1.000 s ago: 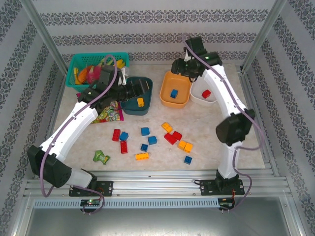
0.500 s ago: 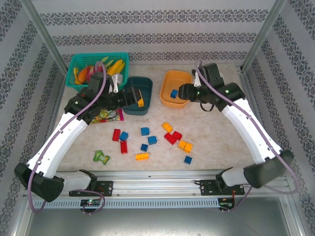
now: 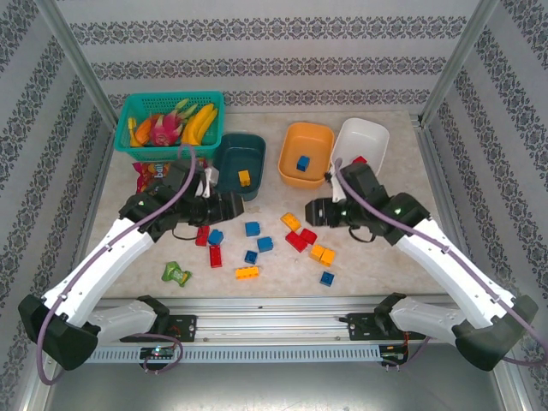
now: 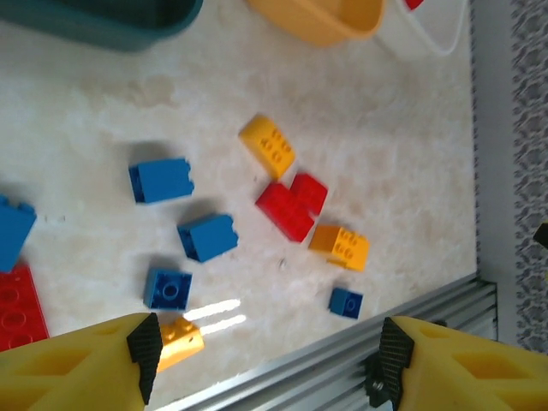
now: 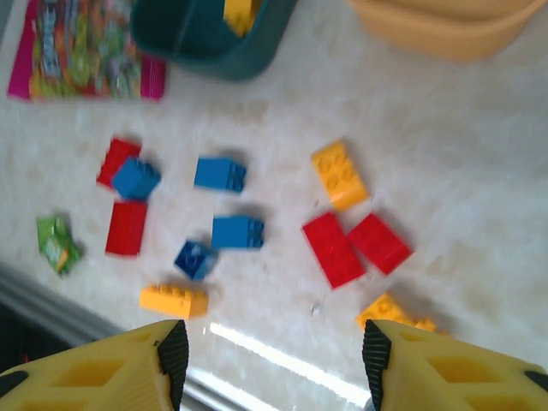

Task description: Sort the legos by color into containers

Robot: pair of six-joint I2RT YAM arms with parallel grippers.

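The left gripper [image 3: 229, 206] hangs over the table [image 3: 287, 281] just in front of the dark teal tub [image 3: 240, 154], at the left edge of the scattered legos [image 3: 265, 244]. Its wrist view shows its yellow fingers [image 4: 77, 368] set wide apart with nothing between them. Beyond the gap lie a dark blue brick [image 4: 168, 288] and a small blue brick [image 4: 346, 301]. A yellow brick [image 4: 181, 339] lies right by the fingertip at picture left. None is gripped.

The right gripper [image 3: 313, 212] faces it from the other side of the pile, beside an orange brick [image 3: 291, 221] and a pair of red bricks [image 3: 301, 239] that lie touching. Its jaws are also parted and hold nothing. In its wrist view the red pair lies in the space ahead of the fingers [image 5: 445, 372].

Three pieces sit in containers at the far side: a yellow lego [image 3: 244, 178] in the dark teal tub, a blue lego [image 3: 302, 163] in the orange tub [image 3: 315, 139], and a red lego [image 3: 359, 160] in the white tub [image 3: 364, 137].

A turquoise basket [image 3: 128, 141] of toy fruit stands left of the tubs. A candy bag [image 5: 86, 51] lies near the teal tub, and a green toy figure [image 3: 176, 274] lies near the front left.
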